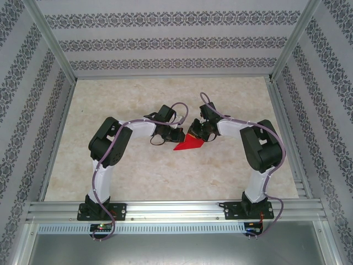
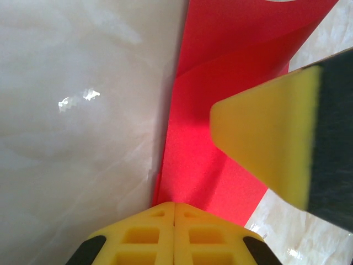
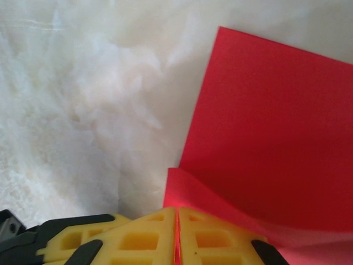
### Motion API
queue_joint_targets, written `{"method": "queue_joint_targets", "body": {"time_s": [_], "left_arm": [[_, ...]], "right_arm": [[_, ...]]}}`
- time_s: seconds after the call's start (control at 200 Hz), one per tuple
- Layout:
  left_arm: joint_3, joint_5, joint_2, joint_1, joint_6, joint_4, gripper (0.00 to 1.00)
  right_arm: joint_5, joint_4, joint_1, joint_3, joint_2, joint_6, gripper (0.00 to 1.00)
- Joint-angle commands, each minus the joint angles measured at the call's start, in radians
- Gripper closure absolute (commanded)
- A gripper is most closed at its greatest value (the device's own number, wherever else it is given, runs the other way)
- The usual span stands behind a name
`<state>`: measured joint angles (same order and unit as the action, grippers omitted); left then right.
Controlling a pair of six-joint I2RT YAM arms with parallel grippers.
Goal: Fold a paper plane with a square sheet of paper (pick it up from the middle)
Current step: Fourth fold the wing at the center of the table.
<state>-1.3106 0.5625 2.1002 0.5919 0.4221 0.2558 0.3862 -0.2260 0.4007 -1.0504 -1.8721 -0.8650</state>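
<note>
The red sheet of paper (image 1: 189, 146), partly folded, is found near the middle of the table (image 1: 132, 171), where it is pinched from both sides. The left gripper (image 2: 175, 212) is seen with its fingers pressed together on one edge, and the right gripper (image 3: 177, 218) is closed on a raised flap, a sliver of red showing between its pads. It is probably held this way so that one side is anchored while the flap is drawn over and a crease is set.
</note>
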Motion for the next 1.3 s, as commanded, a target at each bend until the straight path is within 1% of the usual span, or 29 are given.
{"method": "queue_joint_targets", "body": {"time_s": [0.0,0.18,0.305,0.48,0.589,0.664,0.794,1.039,1.294], "left_arm": [[0.023,-0.071,0.059,0.020,-0.025,0.123,0.93],[0.023,-0.064,0.041,0.021,-0.025,0.123,0.93],[0.005,-0.031,0.019,0.021,-0.019,0.102,0.92],[-0.001,0.036,-0.029,0.021,0.033,-0.017,0.88],[0.020,0.050,-0.057,0.021,0.076,-0.096,0.85],[0.017,0.059,-0.051,0.022,0.087,-0.107,0.84],[-0.008,0.046,-0.010,0.034,0.084,-0.060,0.85],[-0.036,-0.027,0.032,0.046,0.050,0.071,0.89],[-0.049,-0.098,0.055,0.049,0.000,0.249,0.94]], "right_arm": [[-0.021,0.017,-0.024,0.029,-0.021,0.016,0.90],[-0.023,0.030,-0.050,0.095,-0.024,0.010,0.92],[-0.021,0.033,-0.060,0.132,-0.019,0.009,0.94],[-0.018,0.025,-0.069,0.135,-0.025,0.054,0.96],[-0.007,0.024,-0.069,0.130,-0.035,0.090,0.96],[0.005,0.023,-0.069,0.125,-0.044,0.107,0.96],[0.028,0.038,-0.074,0.121,-0.053,0.117,0.96],[0.047,0.045,-0.083,0.115,-0.057,0.134,0.96],[0.070,0.074,-0.134,0.123,-0.048,0.158,0.96]]}}
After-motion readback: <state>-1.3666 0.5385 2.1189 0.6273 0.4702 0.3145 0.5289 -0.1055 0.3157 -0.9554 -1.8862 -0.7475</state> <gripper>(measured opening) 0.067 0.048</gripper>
